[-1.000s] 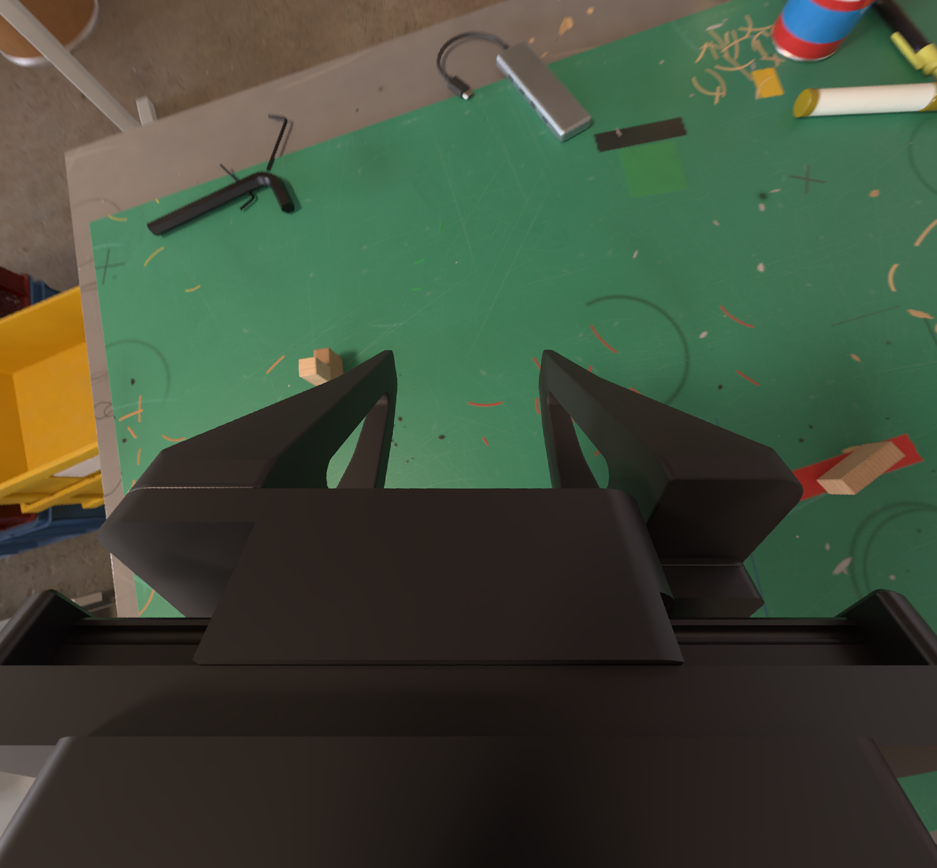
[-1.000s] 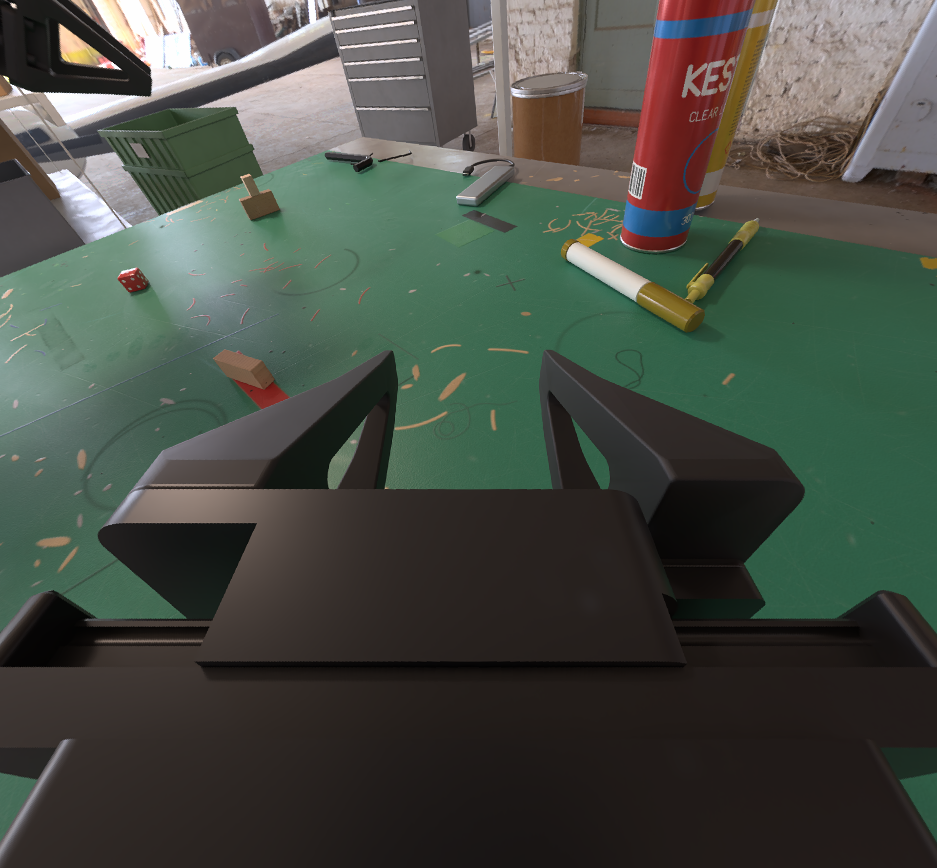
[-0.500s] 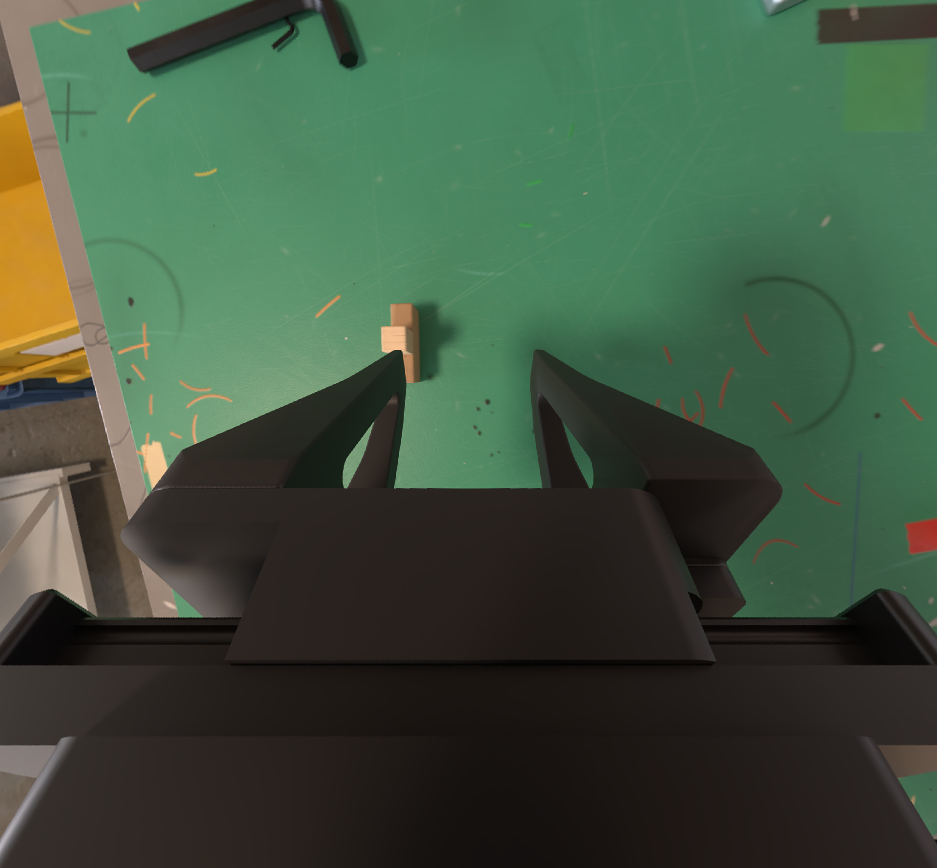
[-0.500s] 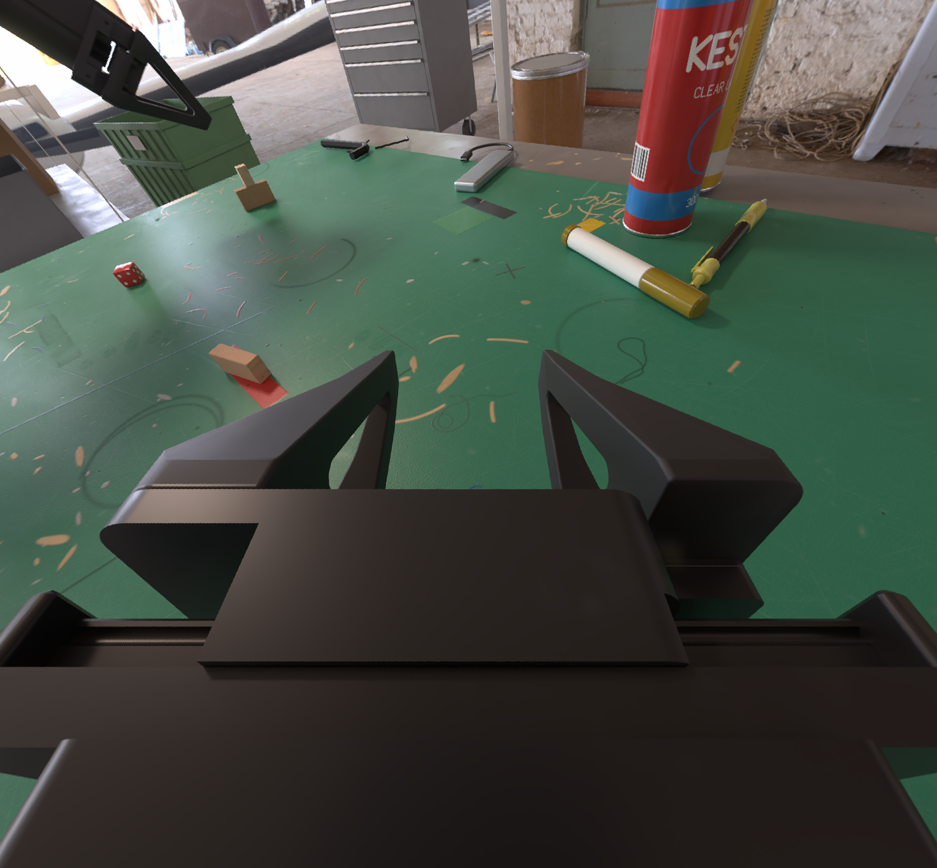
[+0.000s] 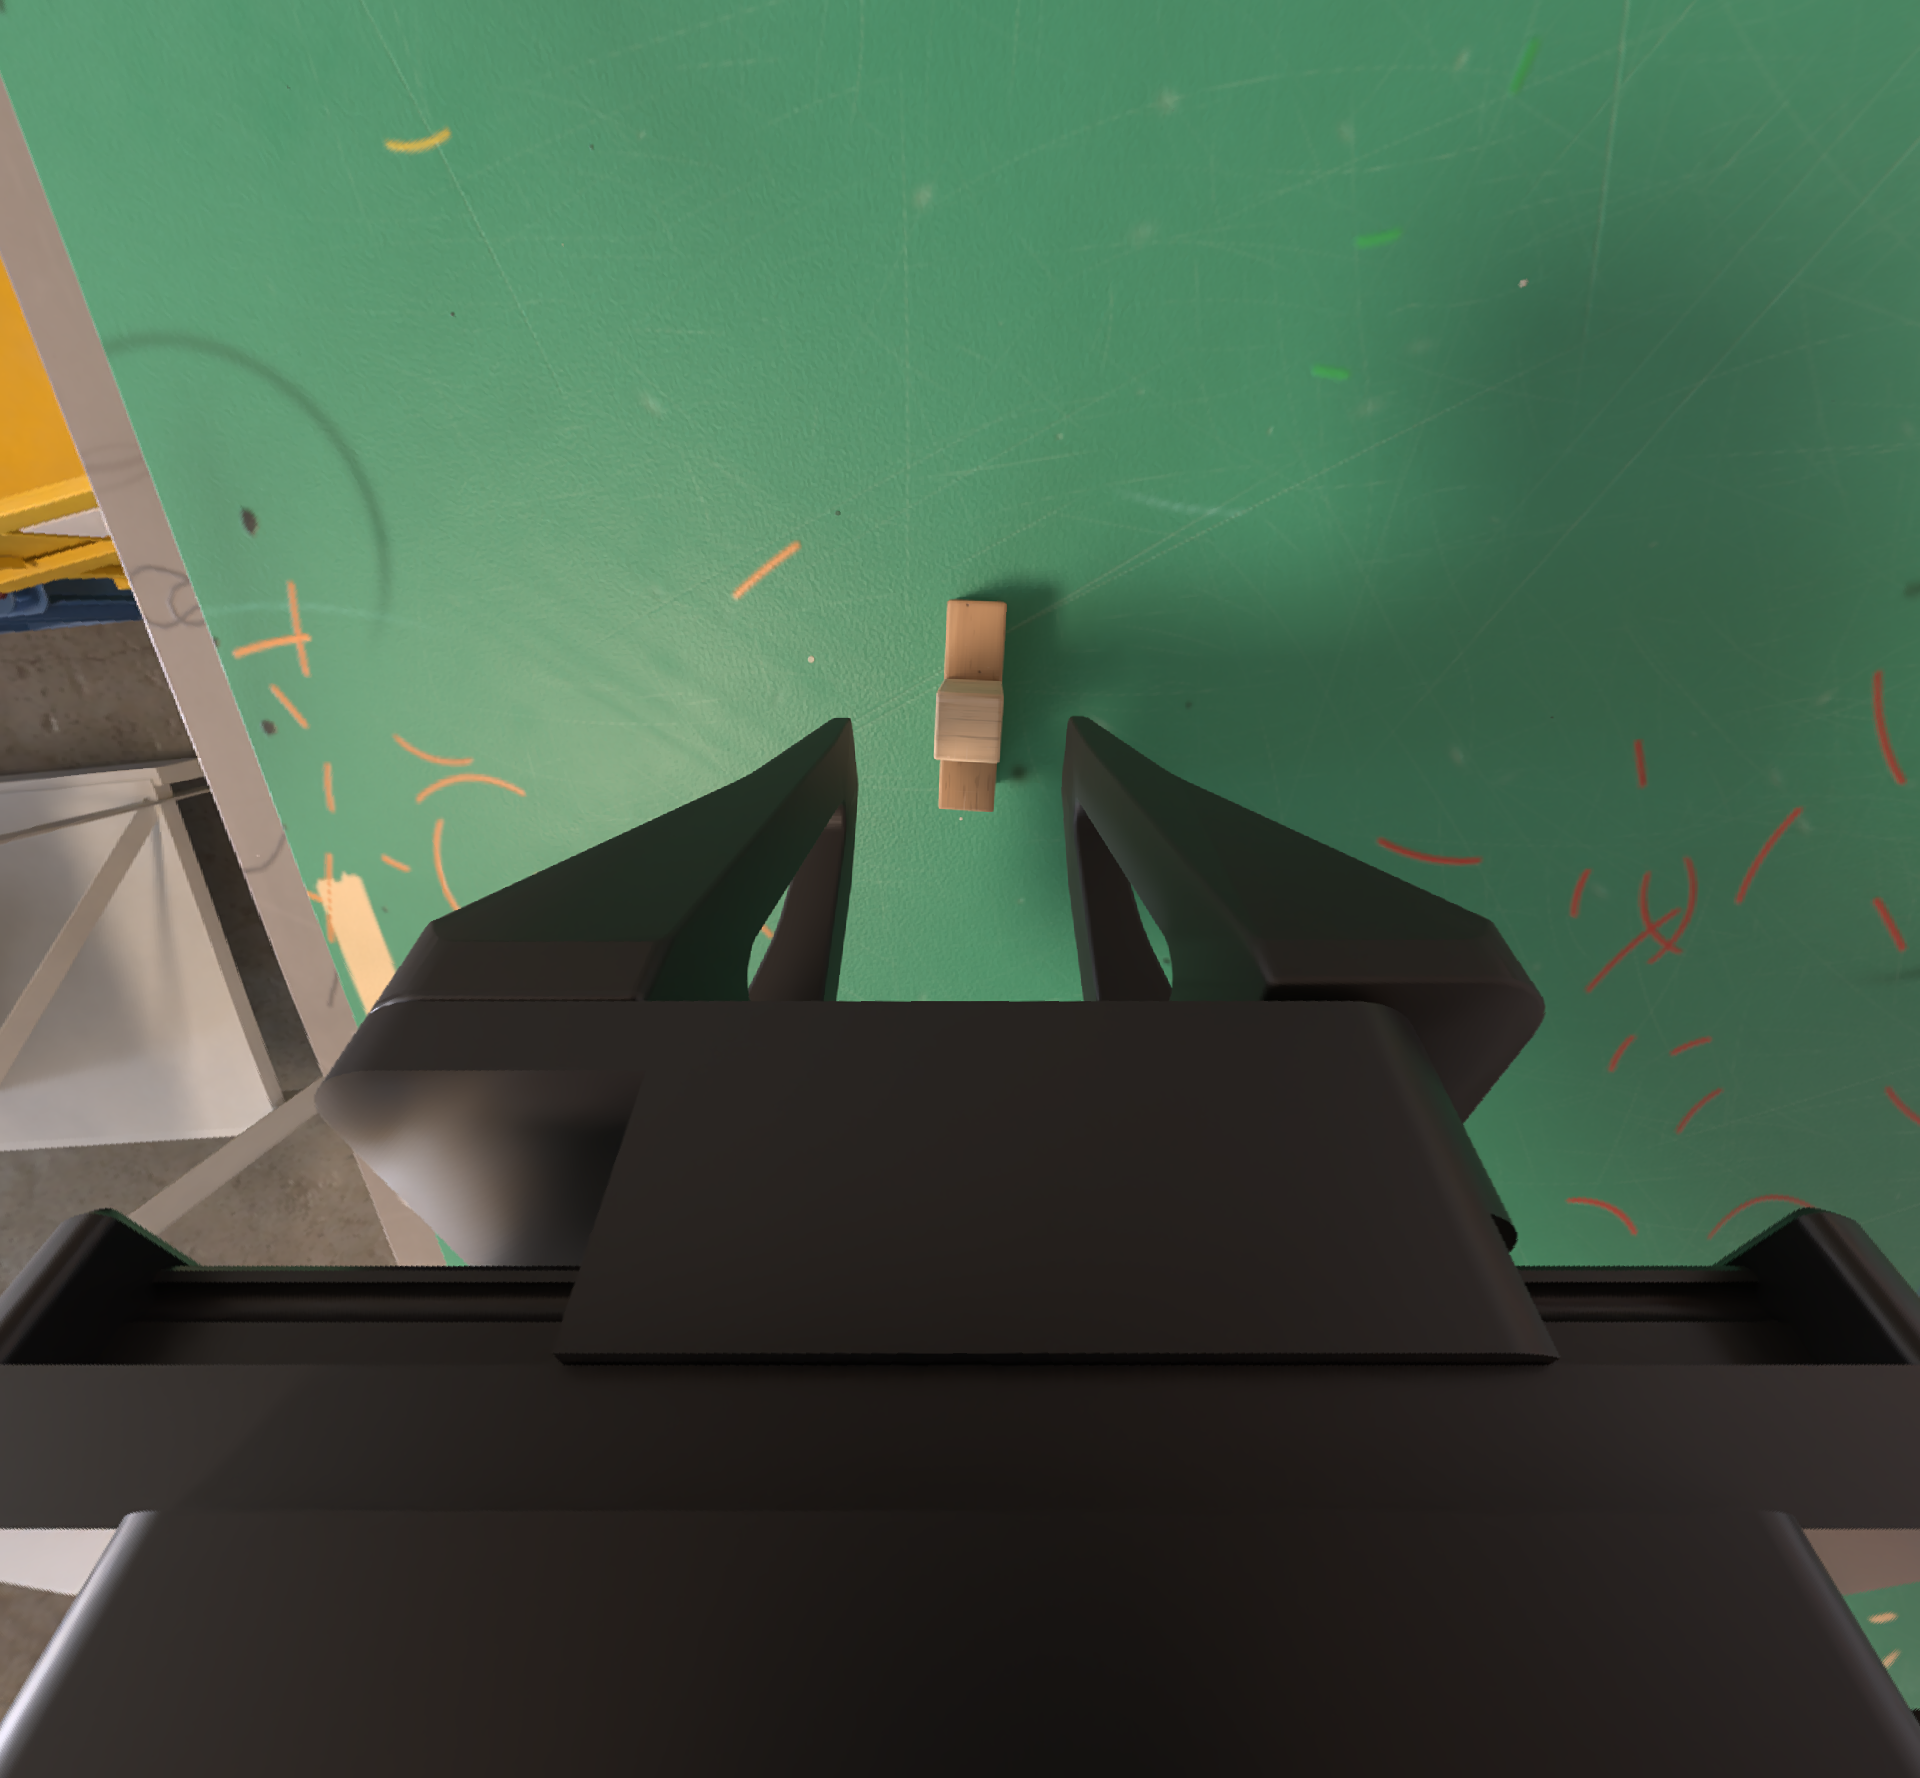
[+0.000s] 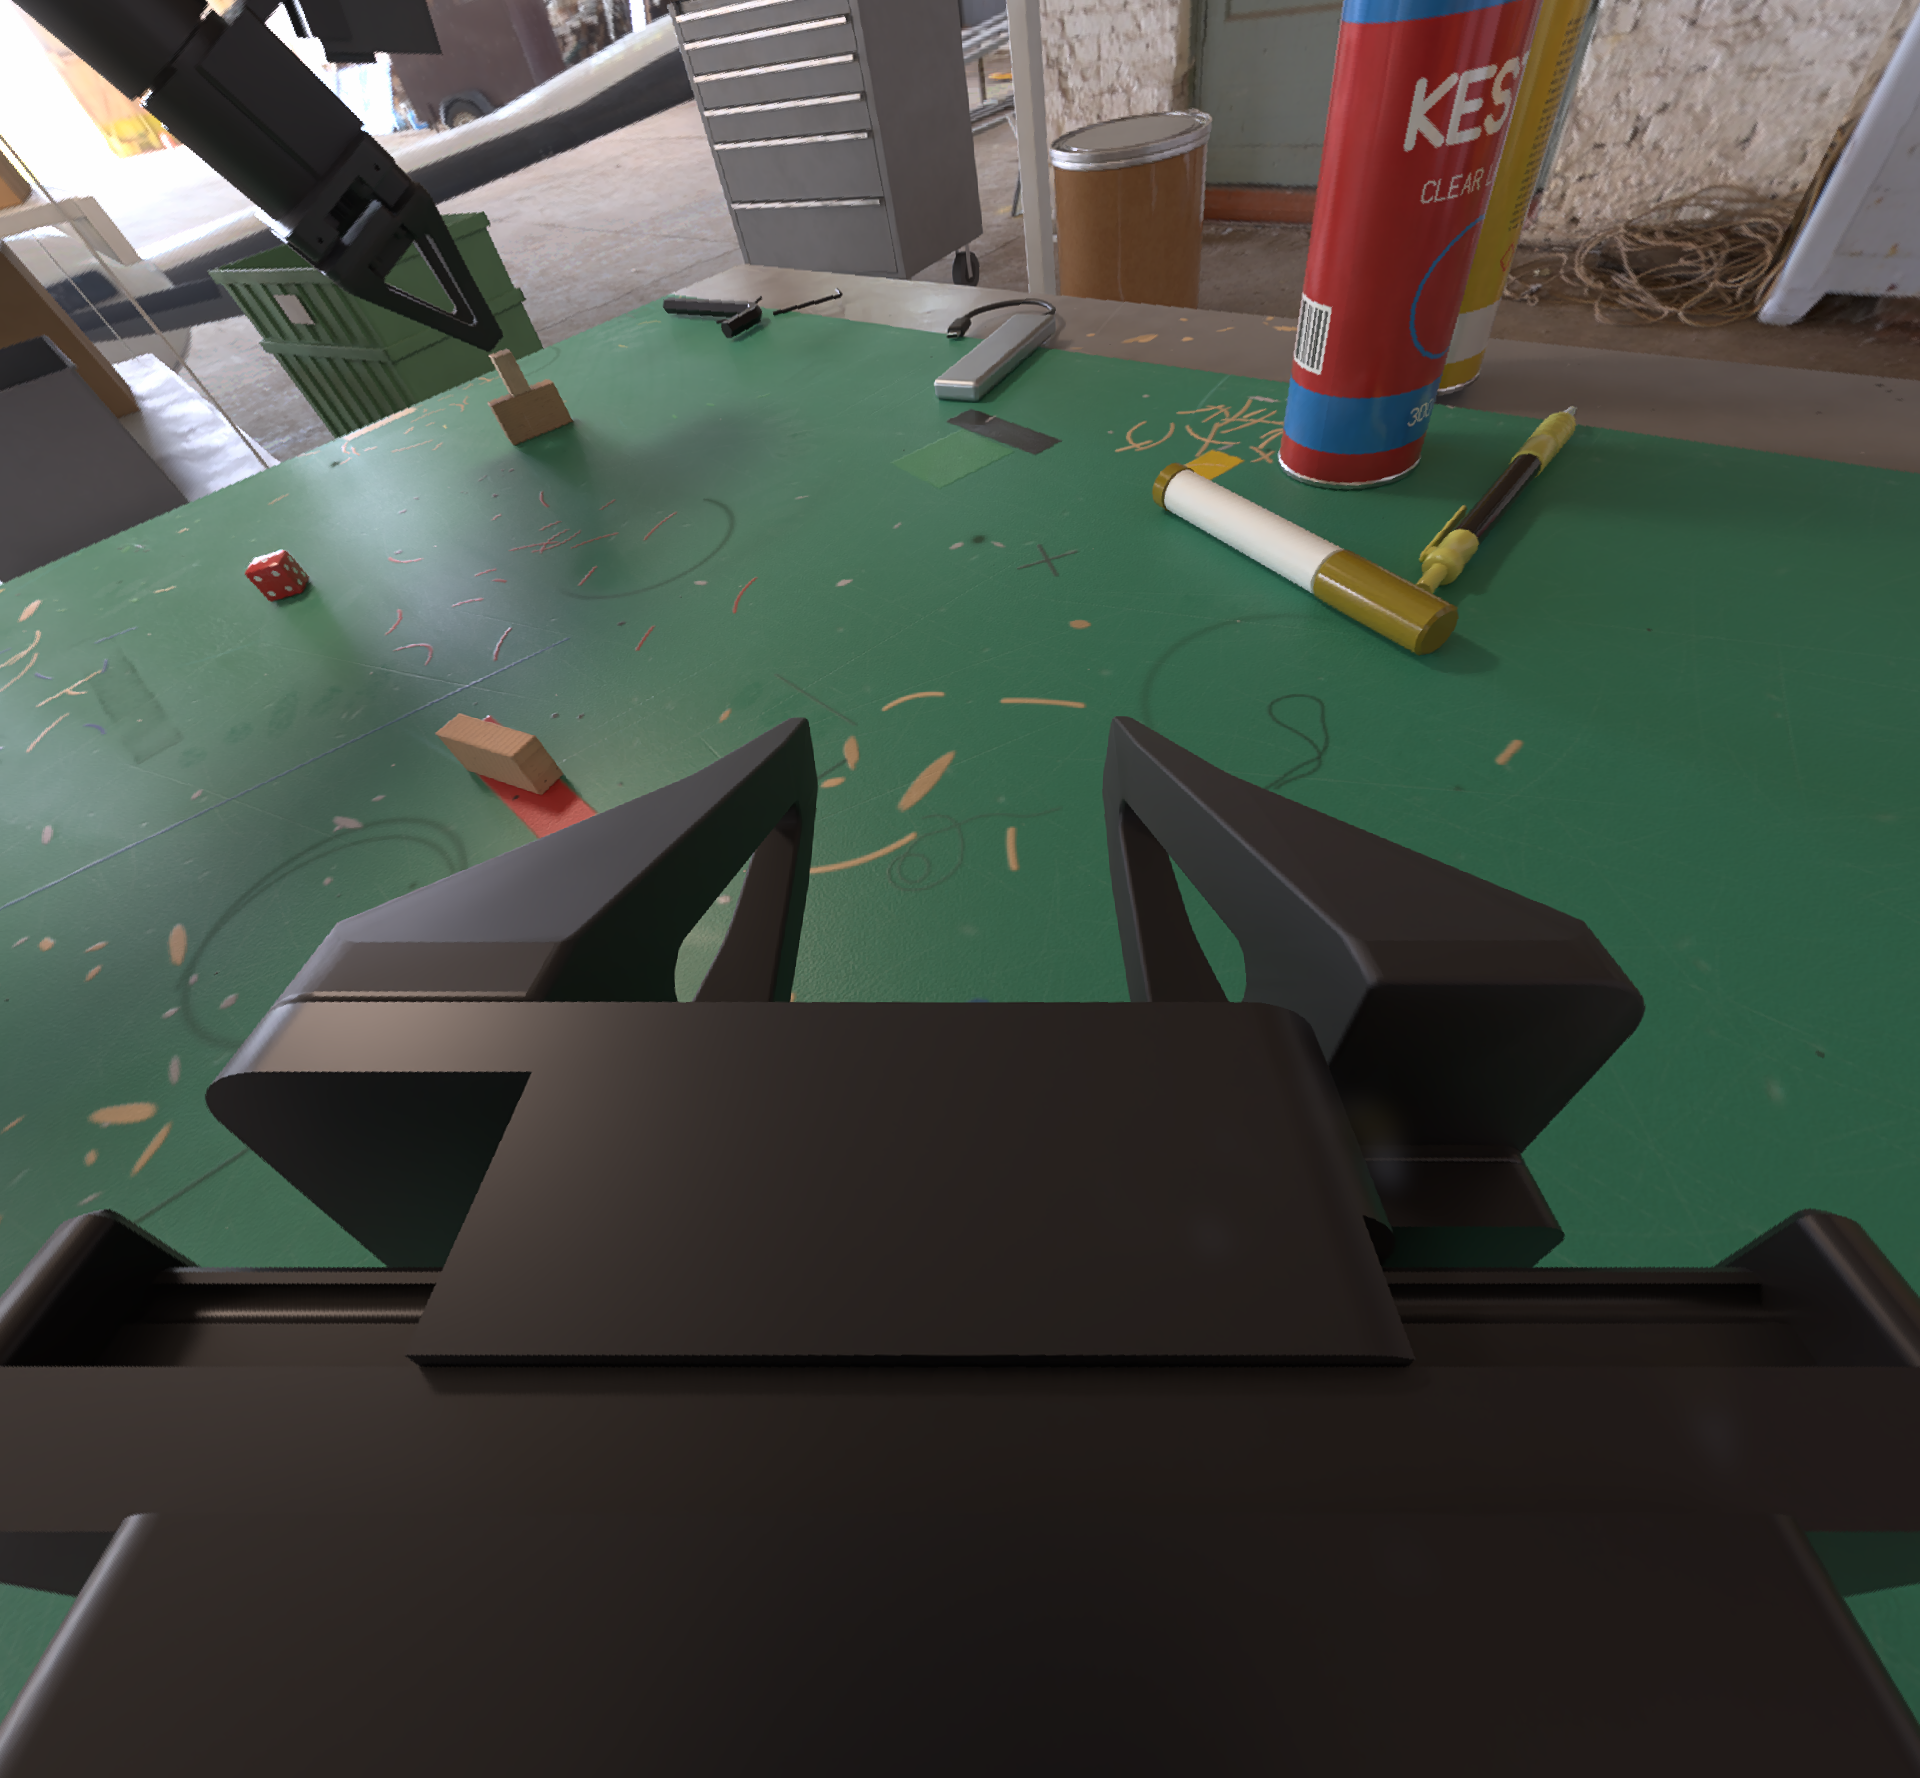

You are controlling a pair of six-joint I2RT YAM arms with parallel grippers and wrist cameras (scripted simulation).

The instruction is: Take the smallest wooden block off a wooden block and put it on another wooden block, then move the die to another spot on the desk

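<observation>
In the left wrist view a small pale wooden block stands on a longer wooden block on the green mat. My left gripper is open and empty above them, with the small block between its fingertips in the picture. In the right wrist view the left gripper hangs just above this stack. A red die lies on the mat at the left. Another wooden block lies by a red strip. My right gripper is open and empty over the mat.
A red spray can and a yellow can stand at the back right. A white marker, a yellow pen, a grey USB hub and a hex key lie nearby. A yellow bin sits beyond the desk's left edge.
My left gripper has moved down and over the stacked blocks, which now sit centred between its fingertips. The right gripper has barely moved.
</observation>
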